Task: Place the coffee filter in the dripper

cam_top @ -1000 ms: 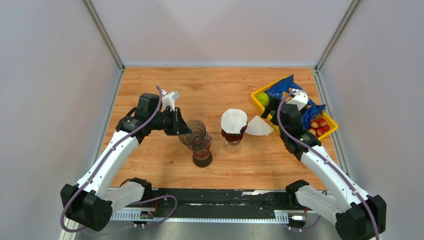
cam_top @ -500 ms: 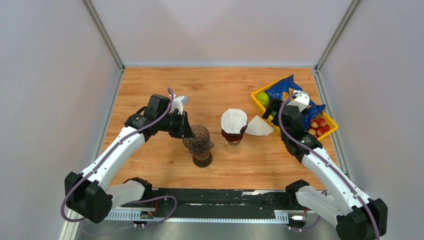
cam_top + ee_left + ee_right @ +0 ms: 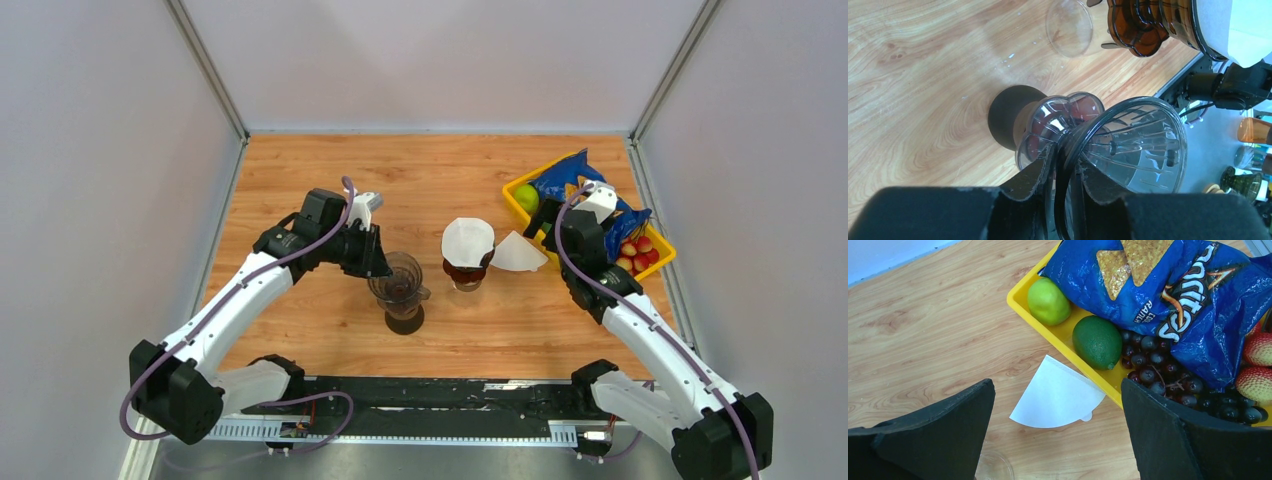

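top external: wood table [image 3: 450, 170], pale walls [image 3: 440, 60], clear dripper [image 3: 400, 278] mid-table.

In the left wrist view the left tool [image 3: 1066, 157] covers the near rim of the clear dripper [image 3: 1143, 145], and whether its fingers [image 3: 1030, 177] press that rim cannot be told. The brown dripper [image 3: 1143, 22] and its paper filter [image 3: 1243, 30] run off the top edge. The right wrist view crops the chip bag [image 3: 1178, 300], yellow tray [image 3: 1064, 334] and a glass [image 3: 995, 467].
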Robot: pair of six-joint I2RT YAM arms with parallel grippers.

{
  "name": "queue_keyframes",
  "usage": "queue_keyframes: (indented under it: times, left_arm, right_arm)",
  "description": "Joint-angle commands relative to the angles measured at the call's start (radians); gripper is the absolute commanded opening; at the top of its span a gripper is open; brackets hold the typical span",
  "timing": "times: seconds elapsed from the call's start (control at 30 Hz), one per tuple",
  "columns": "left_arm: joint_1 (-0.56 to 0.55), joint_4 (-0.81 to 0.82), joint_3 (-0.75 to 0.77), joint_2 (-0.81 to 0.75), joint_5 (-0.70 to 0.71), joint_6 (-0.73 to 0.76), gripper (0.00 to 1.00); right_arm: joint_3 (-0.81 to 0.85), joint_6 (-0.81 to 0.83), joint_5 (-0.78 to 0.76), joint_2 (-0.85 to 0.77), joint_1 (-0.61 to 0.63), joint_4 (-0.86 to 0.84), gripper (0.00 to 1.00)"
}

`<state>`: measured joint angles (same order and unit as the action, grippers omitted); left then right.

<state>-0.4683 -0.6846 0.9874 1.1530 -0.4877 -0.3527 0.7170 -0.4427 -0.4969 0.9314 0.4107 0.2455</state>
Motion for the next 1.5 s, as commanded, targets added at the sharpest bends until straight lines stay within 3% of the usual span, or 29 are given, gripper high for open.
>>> queue_keyframes:
  times: [0.0,0.4,0.57,0.7,0.87,1.0,1.13,1.33,1.47]
  left_arm:
    - [-0.011,0.005,0.048,-0.002,-0.002,0.016,0.27]
    - [-0.025,0.002,0.069,0.009,0.004,0.001,0.46]
    - [-0.025,0.01,0.068,-0.014,0.041,-0.019,0.7]
    - [-0.025,0.123,0.037,-0.099,-0.004,-0.075,0.85]
    - [-0.024,0.141,0.072,-0.169,0.031,-0.093,0.99]
    - [-0.025,0.168,0.08,-0.209,0.074,-0.113,1.0]
    - [-0.025,0.189,0.085,-0.248,0.192,-0.14,1.0]
    - [-0.023,0.182,0.071,-0.259,0.632,-0.218,1.0]
    - [0.013,0.183,0.054,-0.257,0.795,-0.244,1.0]
  right_arm:
    - [-0.001,0.01,-0.014,-0.012,0.0,-0.035,1.0]
    - [-0.004,0.013,-0.015,-0.021,0.0,-0.035,1.0]
    - [-0.007,0.026,-0.017,-0.033,0.0,-0.034,1.0]
    - [-0.007,0.034,-0.016,-0.048,-0.001,-0.031,1.0]
    - [-0.013,0.032,-0.017,-0.084,0.0,-0.029,1.0]
    - [-0.017,0.033,-0.02,-0.104,-0.001,-0.029,1.0]
    - [-0.019,0.039,-0.011,-0.11,-0.001,-0.029,1.0]
    - [-0.013,0.049,0.023,-0.087,0.0,-0.023,1.0]
    - [-0.007,0.043,0.039,-0.06,0.0,-0.01,1.0]
